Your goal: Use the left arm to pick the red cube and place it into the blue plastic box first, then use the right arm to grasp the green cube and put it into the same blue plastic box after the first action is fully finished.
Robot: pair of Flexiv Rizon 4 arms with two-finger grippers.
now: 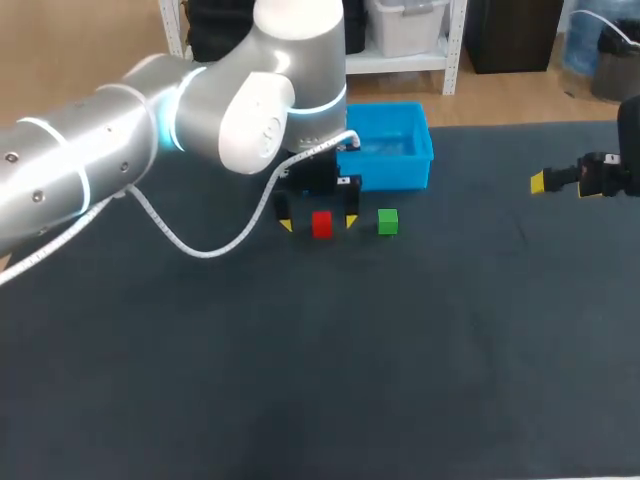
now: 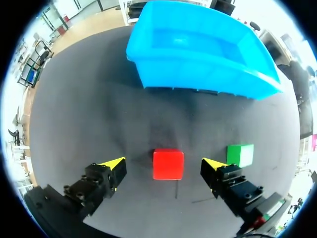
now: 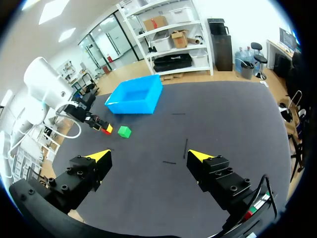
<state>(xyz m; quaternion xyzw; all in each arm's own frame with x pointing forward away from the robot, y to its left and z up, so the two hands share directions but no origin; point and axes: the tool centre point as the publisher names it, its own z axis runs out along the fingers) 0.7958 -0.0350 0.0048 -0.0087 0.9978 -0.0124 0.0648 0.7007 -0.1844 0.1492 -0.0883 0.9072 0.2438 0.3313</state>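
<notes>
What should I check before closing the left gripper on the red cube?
1. Centring: red cube sits untouched between the open fingers of the left gripper: ok.
2. Clearance: green cube is apart from the fingers, though close to one: ok.
3. Height: fingers low enough on the red cube: cannot tell.
4. Target: box shows nothing inside: ok.
5. Other arm: right gripper is open, empty and far off: ok.
</notes>
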